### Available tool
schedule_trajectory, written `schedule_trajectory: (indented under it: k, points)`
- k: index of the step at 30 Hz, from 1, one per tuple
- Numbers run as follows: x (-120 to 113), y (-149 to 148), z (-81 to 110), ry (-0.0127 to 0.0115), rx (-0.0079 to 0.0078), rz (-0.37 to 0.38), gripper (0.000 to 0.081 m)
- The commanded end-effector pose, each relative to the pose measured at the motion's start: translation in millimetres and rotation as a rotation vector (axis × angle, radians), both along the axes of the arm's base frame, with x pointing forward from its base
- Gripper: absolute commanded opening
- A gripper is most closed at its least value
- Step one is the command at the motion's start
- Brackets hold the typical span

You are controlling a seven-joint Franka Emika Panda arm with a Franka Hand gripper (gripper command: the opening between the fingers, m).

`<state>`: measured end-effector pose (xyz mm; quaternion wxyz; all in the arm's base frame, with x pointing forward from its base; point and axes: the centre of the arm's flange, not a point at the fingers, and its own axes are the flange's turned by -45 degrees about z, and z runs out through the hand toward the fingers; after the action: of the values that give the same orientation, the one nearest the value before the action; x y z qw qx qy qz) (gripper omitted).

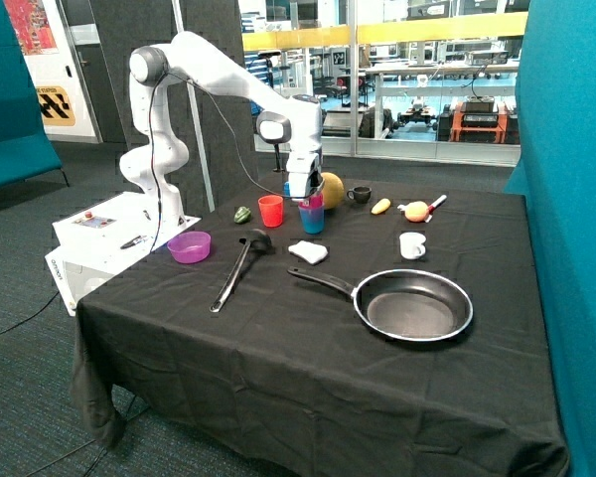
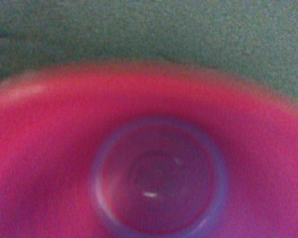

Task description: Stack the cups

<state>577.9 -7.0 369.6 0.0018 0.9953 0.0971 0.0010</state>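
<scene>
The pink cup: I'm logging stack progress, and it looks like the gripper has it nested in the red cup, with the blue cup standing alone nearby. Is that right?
Not quite. In the outside view the pink cup under the gripper sits in the blue cup, not the red one. The red cup is the one standing alone beside them. The wrist view only looks down into the pink cup.

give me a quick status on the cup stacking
Claw at the magenta cup's rim, grip unclear. Magenta cup nested in blue cup. Red cup stands apart beside them, not stacked. Nothing blocking between.
</scene>
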Motion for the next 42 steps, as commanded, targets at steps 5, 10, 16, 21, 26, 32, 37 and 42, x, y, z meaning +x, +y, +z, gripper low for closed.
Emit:
schedule_trajectory:
  k: [5, 10, 16, 21, 26, 32, 37, 42]
  points:
    - [0.1, 1.5, 0.7, 0.0023, 0.0034, 0.012, 0.0724]
    - [2.1, 2.4, 3.5, 0.0023, 0.0034, 0.015, 0.0728]
    - [4.2, 5.6, 10.9, 0.0023, 0.0034, 0.025, 0.0740]
    - [6.3, 6.9, 21.0, 0.0023, 0.0034, 0.033, 0.0774]
    - [6.6, 7.0, 27.1, 0.0023, 0.0034, 0.037, 0.0748]
    - [-0.5, 9.3, 34.0, 0.0024, 0.0033, 0.059, 0.0673]
    - [-12.4, 13.5, 38.0, 0.0024, 0.0033, 0.081, 0.0609]
    - [-25.4, 16.4, 40.1, 0.0024, 0.0033, 0.099, 0.0556]
